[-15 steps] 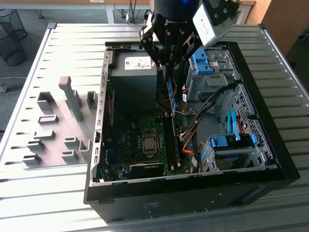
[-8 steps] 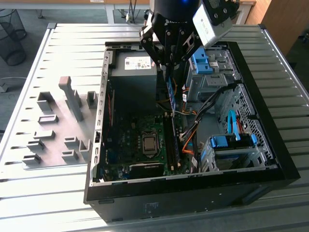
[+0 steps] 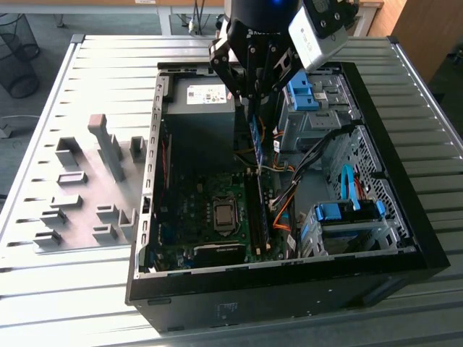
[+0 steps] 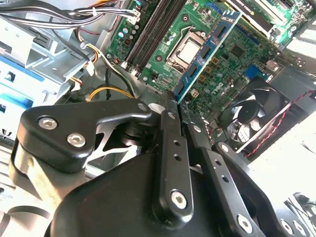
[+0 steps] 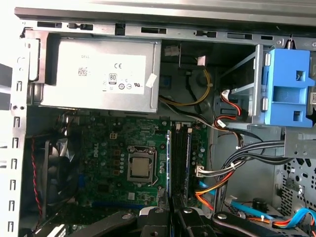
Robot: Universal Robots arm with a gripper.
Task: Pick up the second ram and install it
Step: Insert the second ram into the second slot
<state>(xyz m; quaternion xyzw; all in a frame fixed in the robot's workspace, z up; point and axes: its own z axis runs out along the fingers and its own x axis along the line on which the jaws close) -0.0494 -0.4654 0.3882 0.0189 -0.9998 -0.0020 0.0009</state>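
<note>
Second ram — clamped in pincer — above motherboard.

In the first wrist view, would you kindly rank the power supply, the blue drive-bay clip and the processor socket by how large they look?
Largest to smallest, as they appear in the first wrist view:
1. power supply
2. blue drive-bay clip
3. processor socket
The clip may sit nearer the camera than the socket, so their true sizes could be closer.
</note>
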